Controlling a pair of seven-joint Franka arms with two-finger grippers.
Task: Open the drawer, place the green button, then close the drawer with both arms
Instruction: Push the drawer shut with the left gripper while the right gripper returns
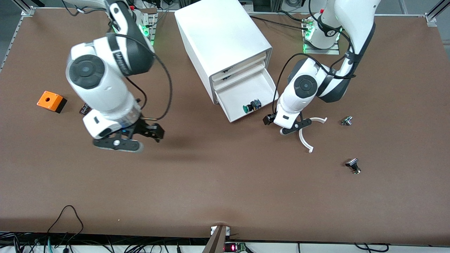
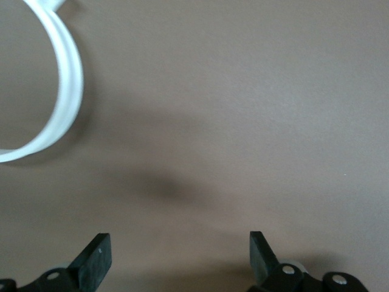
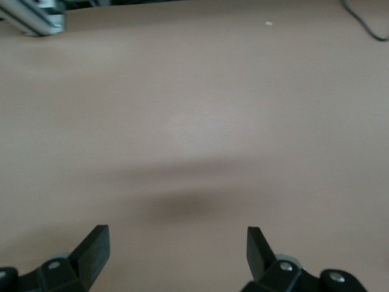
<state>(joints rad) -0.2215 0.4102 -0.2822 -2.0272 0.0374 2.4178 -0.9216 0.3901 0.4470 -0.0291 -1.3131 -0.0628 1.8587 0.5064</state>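
1. The small green-capped black button (image 1: 250, 106) already lies in the open white plastic drawer (image 1: 233, 95) of the big white cabinet (image 1: 219, 38).
2. The left hand (image 1: 305, 133), fingers wide and empty, hangs over the brown desk (image 1: 225, 182) beside the drawer; a crooked push could jam it.
3. The right hand (image 1: 139, 135), wide and empty too, waits over the desk, well apart from the cabinet.

Matt brown table (image 1: 225, 182), smooth white plastic cabinet (image 1: 218, 35), glossy green-capped button (image 1: 246, 108), glossy orange box (image 1: 49, 100)

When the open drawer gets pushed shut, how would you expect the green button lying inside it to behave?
The button lies on its side near the front of the drawer, unheld, so a quick push may slide it. Its round green cap could let it roll, though the blocky black body probably checks that. It looks small and light.
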